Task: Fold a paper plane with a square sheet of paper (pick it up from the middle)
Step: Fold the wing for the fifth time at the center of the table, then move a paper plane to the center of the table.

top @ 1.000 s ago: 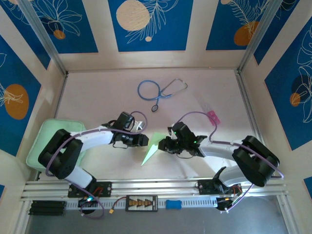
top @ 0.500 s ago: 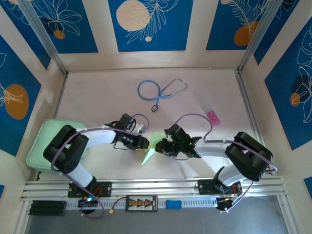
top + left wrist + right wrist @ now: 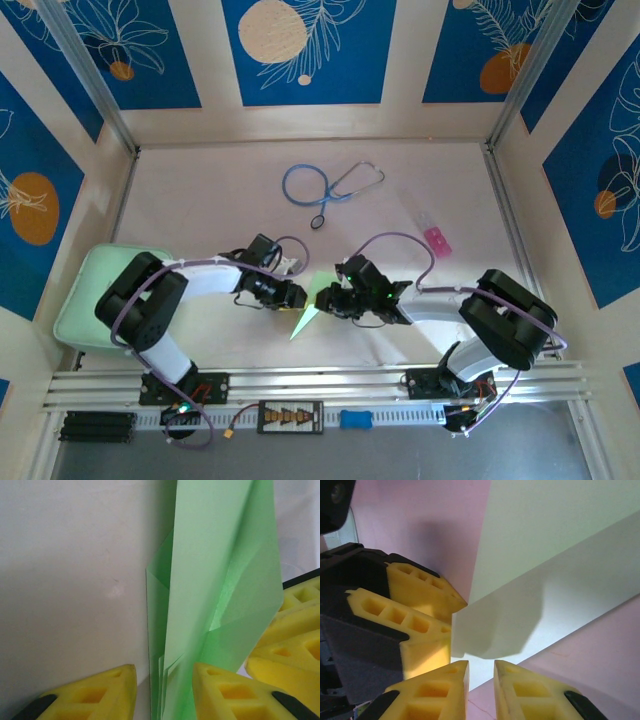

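Top view: above, behind arm bases, looking down on whole table (image 3: 200,200). Wrist views: very close, along own fingers. All share folded green paper (image 3: 312,302).

The table top (image 3: 200,190) is pale pinkish-white and evenly lit, with only soft shadows; cream side walls (image 3: 310,120) box it in on three sides, each set with deep blue panels (image 3: 300,50) bearing white leaf line-drawings and round shapes — cream and orange; slim metal posts (image 3: 90,75) run along the back corners; a metal rail (image 3: 320,382) spans the near edge, with a darker grey strip (image 3: 560,450) below it; the left wrist view shows the same surface as plain off-white.
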Robot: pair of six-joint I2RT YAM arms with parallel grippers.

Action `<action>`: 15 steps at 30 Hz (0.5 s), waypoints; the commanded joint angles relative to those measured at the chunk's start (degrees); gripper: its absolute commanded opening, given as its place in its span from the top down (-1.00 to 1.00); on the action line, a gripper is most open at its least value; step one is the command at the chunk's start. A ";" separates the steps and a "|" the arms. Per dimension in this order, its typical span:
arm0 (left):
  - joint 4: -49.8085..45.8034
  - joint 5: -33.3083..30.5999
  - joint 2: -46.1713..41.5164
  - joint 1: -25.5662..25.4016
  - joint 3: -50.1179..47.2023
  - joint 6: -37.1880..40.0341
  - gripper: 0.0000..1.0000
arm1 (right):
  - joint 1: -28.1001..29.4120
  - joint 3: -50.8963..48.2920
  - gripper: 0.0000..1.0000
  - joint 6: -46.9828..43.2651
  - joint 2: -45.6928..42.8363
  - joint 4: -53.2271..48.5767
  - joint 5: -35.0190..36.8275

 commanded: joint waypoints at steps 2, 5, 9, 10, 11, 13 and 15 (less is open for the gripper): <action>-1.35 1.45 2.82 -2.50 1.26 1.62 0.30 | 0.60 -0.87 0.58 0.53 1.84 1.77 -1.49; -1.38 1.27 2.81 -3.06 1.47 1.58 0.33 | 0.69 -1.12 0.59 1.01 2.55 2.15 -1.49; -1.01 2.55 2.87 -3.49 1.53 1.49 0.38 | 0.69 -1.41 0.60 1.27 2.59 2.47 -1.36; -0.85 2.71 2.72 -3.53 1.48 1.41 0.39 | 0.69 -1.35 0.60 1.20 2.57 2.47 -1.35; -0.60 2.82 2.48 -3.58 1.40 1.27 0.39 | 0.73 -1.38 0.60 1.23 2.59 2.47 -1.41; -0.57 2.99 2.26 -3.61 1.40 1.22 0.40 | 0.69 -1.40 0.60 1.27 2.60 2.49 -1.48; -0.51 3.11 2.27 -3.60 1.39 1.23 0.40 | 0.64 -1.57 0.61 1.41 2.66 2.51 -1.35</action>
